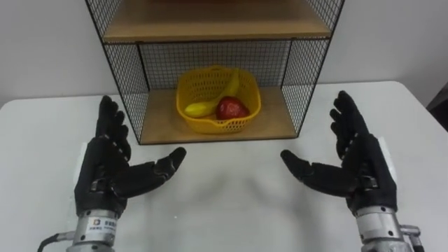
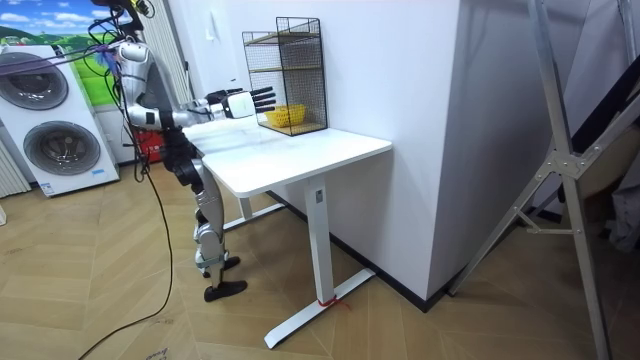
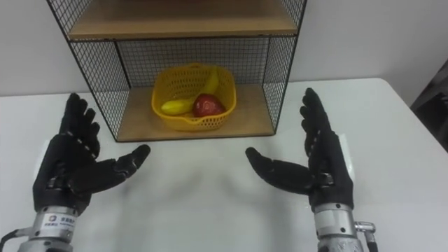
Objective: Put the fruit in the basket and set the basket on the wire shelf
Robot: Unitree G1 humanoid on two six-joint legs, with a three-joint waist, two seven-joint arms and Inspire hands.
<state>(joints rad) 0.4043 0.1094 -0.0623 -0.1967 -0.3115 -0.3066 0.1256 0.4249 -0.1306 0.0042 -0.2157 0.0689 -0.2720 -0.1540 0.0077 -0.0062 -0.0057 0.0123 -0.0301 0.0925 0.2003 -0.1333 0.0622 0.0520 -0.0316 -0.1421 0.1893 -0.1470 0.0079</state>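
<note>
A yellow basket [image 1: 217, 98] sits on the lower wooden board of the black wire shelf [image 1: 126, 70], at the back of the white table [image 1: 224, 203]. Inside it lie a yellow banana [image 1: 210, 103] and a red apple [image 1: 232, 108]. My left hand [image 1: 108, 164] hovers over the table in front of the shelf's left side, open, palm turned inward. My right hand [image 1: 353, 161] mirrors it on the right, open, holding nothing. Both hands are well clear of the basket [image 3: 194, 96]. In the room view I stand at the table's long front side with both arms [image 2: 232, 102] stretched toward the shelf [image 2: 285, 72].
The shelf's upper board [image 1: 217, 24] lies above the basket. The wall stands right behind the shelf. In the room view, washing machines [image 2: 50, 130] stand behind me and a metal frame [image 2: 560, 170] stands at the room view's right.
</note>
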